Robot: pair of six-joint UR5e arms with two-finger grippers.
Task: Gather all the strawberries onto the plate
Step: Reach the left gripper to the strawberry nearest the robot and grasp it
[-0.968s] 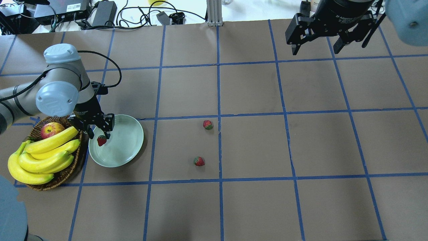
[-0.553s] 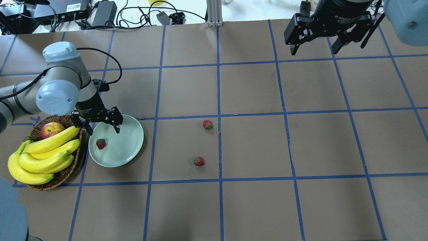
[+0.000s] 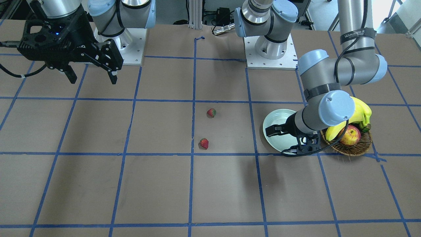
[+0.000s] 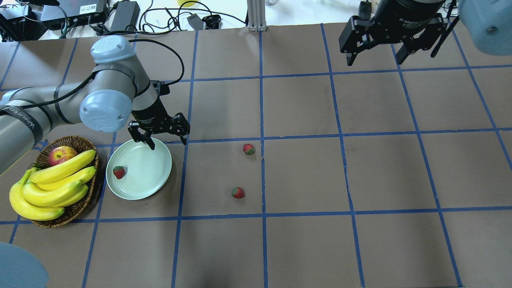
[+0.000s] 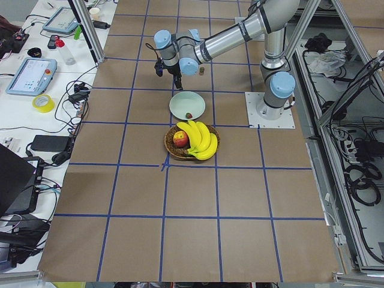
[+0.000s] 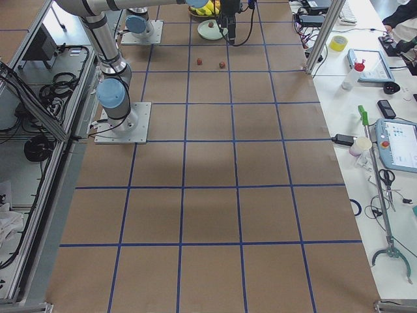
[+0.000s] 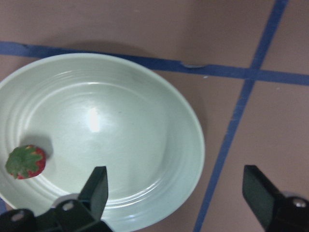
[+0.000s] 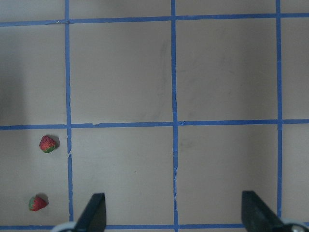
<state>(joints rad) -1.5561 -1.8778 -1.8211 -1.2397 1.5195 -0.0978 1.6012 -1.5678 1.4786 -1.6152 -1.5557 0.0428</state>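
Brown gridded table (image 4: 304, 176): left gripper (image 4: 168, 145) hangs spread, empty, above the plate (image 4: 140, 182) rim; right gripper (image 4: 375, 63) also spread.

Seen from the front, the left arm (image 3: 329, 108) covers the plate (image 3: 278, 116) from 1 to 5 o'clock, hiding its strawberry (image 4: 119, 172); the left wrist view crops the plate at 8 o'clock.

Bright, even light falls from above. Shadows on the brown tabletop (image 4: 304, 176) are soft and faint. A small white glare spot sits near the middle of the plate (image 7: 145, 121), and the strawberry (image 7: 25, 162) casts a short, soft shadow. The left gripper (image 7: 174, 176) and the right gripper (image 8: 171, 197) look blurred at the bottom edge of their wrist views. The bench (image 4: 228, 12) beyond the tabletop's far edge is washed out.
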